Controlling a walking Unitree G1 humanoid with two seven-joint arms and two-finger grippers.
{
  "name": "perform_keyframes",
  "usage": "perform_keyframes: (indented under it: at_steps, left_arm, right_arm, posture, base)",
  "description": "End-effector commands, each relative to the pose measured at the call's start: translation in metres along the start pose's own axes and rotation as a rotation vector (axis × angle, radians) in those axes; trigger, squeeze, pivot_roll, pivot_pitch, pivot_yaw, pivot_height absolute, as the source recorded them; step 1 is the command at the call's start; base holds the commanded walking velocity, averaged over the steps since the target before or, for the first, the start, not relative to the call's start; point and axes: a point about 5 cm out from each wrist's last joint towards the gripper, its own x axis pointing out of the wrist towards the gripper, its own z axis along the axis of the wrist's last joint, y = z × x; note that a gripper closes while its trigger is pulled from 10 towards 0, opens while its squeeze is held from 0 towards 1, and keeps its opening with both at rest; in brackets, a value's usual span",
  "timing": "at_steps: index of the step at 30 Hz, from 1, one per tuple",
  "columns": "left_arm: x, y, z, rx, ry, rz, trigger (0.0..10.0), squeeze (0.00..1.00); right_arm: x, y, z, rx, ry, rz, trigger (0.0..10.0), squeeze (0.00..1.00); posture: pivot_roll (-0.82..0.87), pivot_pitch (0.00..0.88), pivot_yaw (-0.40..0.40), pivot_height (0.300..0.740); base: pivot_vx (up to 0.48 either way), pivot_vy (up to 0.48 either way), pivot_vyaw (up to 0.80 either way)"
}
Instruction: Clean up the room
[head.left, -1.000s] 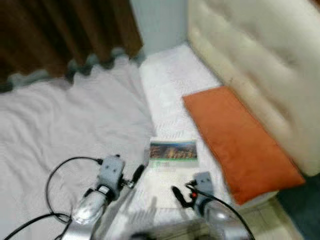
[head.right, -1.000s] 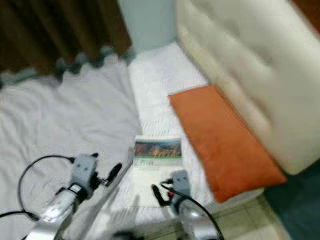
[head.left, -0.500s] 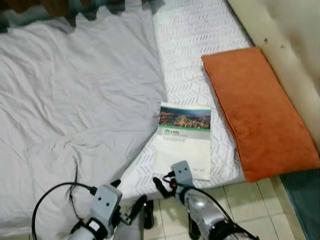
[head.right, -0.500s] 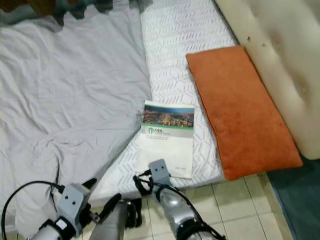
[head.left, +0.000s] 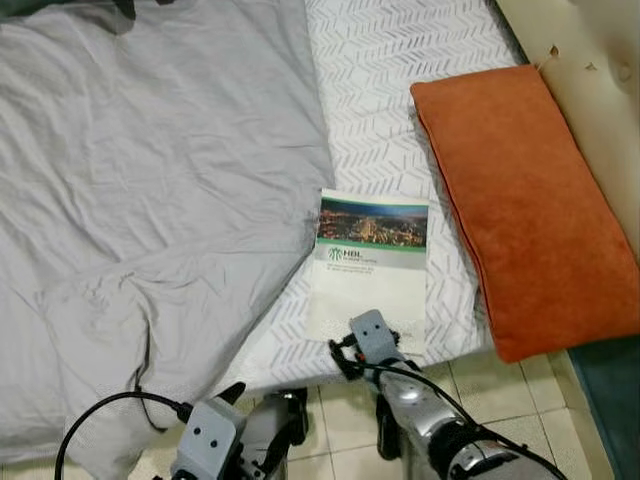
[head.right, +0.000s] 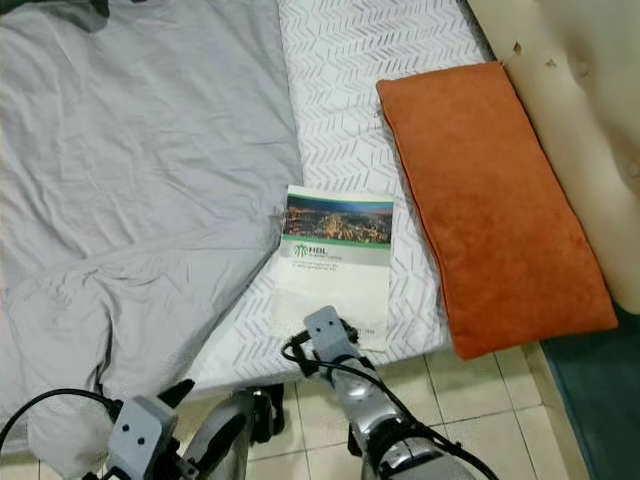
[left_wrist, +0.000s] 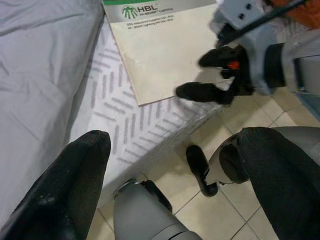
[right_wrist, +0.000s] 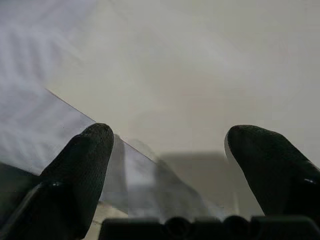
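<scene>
The left gripper (left_wrist: 170, 185) hangs low over the floor tiles (head.left: 340, 415), fingers spread. The right gripper (head.left: 352, 358) sits at the mattress (head.left: 400, 60) edge, its fingers (right_wrist: 85, 165) parted over the near corner of the booklet (head.left: 370, 265). Beyond lie the grey sheet (head.left: 150, 170) to the left and orange pillow (head.left: 525, 200) to the right.

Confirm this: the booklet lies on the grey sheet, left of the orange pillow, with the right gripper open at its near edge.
Not the grey sheet: the left eye view shows the booklet on the white patterned mattress, beside the sheet. It is left of the orange pillow, right gripper open at its near edge.
</scene>
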Motion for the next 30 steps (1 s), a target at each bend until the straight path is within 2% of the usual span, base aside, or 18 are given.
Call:
perform_keyframes:
  at_steps: [1,5,6,8,11,15,16,17,20,23,30]
  left_arm:
    - [-0.010,-0.005,-0.006,-0.012,0.044,-0.002,10.0,0.00]
    - [-0.011,-0.006,-0.006,-0.016,0.044,-0.008,10.0,0.00]
    - [-0.012,-0.010,-0.008,-0.018,0.052,-0.020,10.0,0.00]
    - [-0.012,-0.011,-0.009,-0.021,0.055,-0.022,10.0,0.00]
    - [-0.009,-0.014,-0.011,-0.028,0.058,-0.020,10.0,0.00]
    - [-0.003,-0.017,-0.014,-0.039,0.061,-0.018,10.0,0.00]
    - [-0.002,-0.017,-0.015,-0.041,0.061,-0.018,10.0,0.00]
    - [-0.002,-0.017,-0.015,-0.041,0.061,-0.018,10.0,0.00]
    - [0.001,-0.018,-0.016,-0.041,0.060,-0.012,10.0,0.00]
    - [0.003,-0.016,-0.017,-0.036,0.064,-0.007,10.0,0.00]
    - [0.010,-0.010,-0.021,-0.017,0.072,-0.004,10.0,0.00]
  right_arm:
    - [-0.006,0.002,-0.021,0.009,0.089,-0.008,10.0,0.00]
    - [-0.007,-0.002,-0.023,0.027,0.097,-0.026,10.0,0.00]
    - [-0.008,-0.014,-0.027,0.059,0.120,-0.068,10.0,0.00]
    - [-0.009,-0.018,-0.028,0.062,0.125,-0.085,10.0,0.00]
    - [-0.011,-0.037,-0.029,0.057,0.135,-0.154,10.0,0.00]
    - [-0.015,-0.062,-0.029,-0.066,0.145,-0.233,10.0,0.00]
    - [-0.017,-0.070,-0.030,-0.071,0.148,-0.262,10.0,0.00]
    - [-0.017,-0.070,-0.030,-0.071,0.148,-0.262,10.0,0.00]
    - [-0.022,-0.087,-0.031,-0.061,0.143,-0.297,10.0,0.00]
    - [-0.023,-0.093,-0.030,-0.035,0.134,-0.304,10.0,0.00]
    - [-0.022,-0.090,-0.029,-0.080,0.129,-0.286,10.0,0.00]
  posture:
    - [0.27,0.636,0.101,0.740]
    - [0.27,0.628,0.097,0.740]
    - [0.25,0.633,0.087,0.740]
    - [0.25,0.633,0.087,0.740]
    - [0.23,0.626,0.072,0.740]
    - [0.20,0.621,0.049,0.740]
    - [0.19,0.621,0.042,0.740]
    - [0.19,0.621,0.042,0.740]
    - [0.18,0.614,0.034,0.740]
    - [0.17,0.612,0.028,0.740]
    - [0.15,0.607,0.028,0.740]
  base:
    - [0.000,0.000,0.00]
    - [0.000,0.000,0.00]
    - [0.000,0.000,0.00]
    - [0.000,0.000,0.00]
    - [0.000,0.000,0.00]
    - [0.000,0.000,0.00]
    - [0.000,0.000,0.00]
    - [0.000,0.000,0.00]
    - [0.000,0.000,0.00]
    - [0.000,0.000,0.00]
    - [0.000,0.000,0.00]
